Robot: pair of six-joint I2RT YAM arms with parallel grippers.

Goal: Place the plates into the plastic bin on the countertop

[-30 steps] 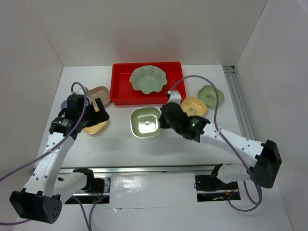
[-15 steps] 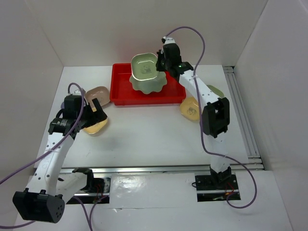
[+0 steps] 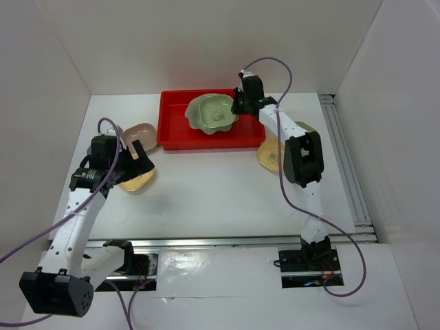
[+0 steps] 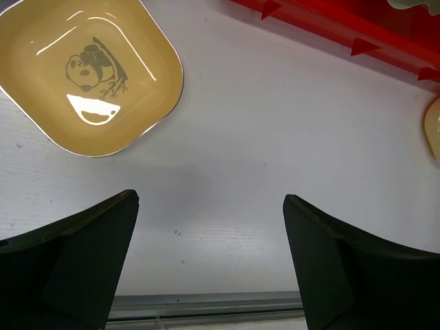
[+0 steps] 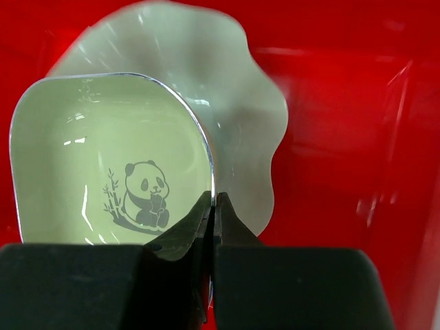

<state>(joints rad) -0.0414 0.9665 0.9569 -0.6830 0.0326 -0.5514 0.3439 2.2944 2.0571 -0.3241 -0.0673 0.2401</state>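
The red plastic bin [image 3: 177,124] stands at the back of the white countertop [image 3: 206,199]. The large pale-green scalloped plate [image 3: 194,118] lies in it. My right gripper [image 3: 238,104] is shut on the rim of a small green panda plate [image 3: 218,110] and holds it just over the scalloped plate. The right wrist view shows the shut gripper [image 5: 213,206], the small green plate [image 5: 110,172], the scalloped plate [image 5: 247,117] and the bin [image 5: 357,137]. My left gripper [image 3: 141,158] is open and empty beside a yellow plate [image 3: 134,180], which the left wrist view [image 4: 89,75] shows beyond the gripper [image 4: 210,199].
A tan-pink plate [image 3: 141,132] lies left of the bin. Another yellow plate [image 3: 269,155] lies right of the bin, partly under my right arm, with a green plate [image 3: 307,126] barely showing behind it. The left wrist view shows the bin's wall [image 4: 344,34]. White walls enclose the table.
My right gripper carried the small green plate from the table's middle up over the bin, then lowered it onto the scalloped plate. The left arm has hardly moved.
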